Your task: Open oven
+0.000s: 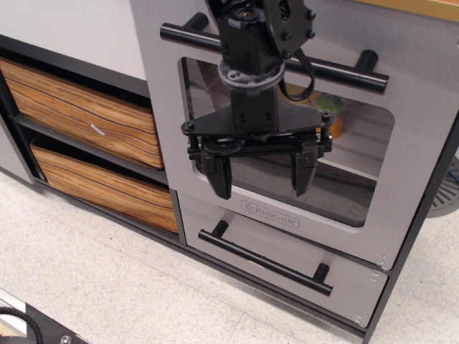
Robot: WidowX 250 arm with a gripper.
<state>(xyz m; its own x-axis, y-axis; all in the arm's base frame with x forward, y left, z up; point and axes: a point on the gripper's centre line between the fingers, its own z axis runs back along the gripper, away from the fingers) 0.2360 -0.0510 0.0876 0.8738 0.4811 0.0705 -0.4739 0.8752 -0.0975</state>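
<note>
The oven [409,143] is a brushed-grey door with a rounded clear window [358,158], a "KidKraft" label [271,216] and a long black bar handle [337,72] across its top. The door looks closed, flush with the cabinet. My black gripper [262,179] hangs in front of the window, below the handle, fingers pointing down and spread apart with nothing between them. It touches neither the handle nor the door that I can see. A coloured item [331,115] shows inside through the window.
Below the oven is a shorter grey drawer [237,254] with its own black bar handle [265,261]. Two wood-grain drawers [86,115] sit in the black frame at left. The floor [107,279] is pale tile.
</note>
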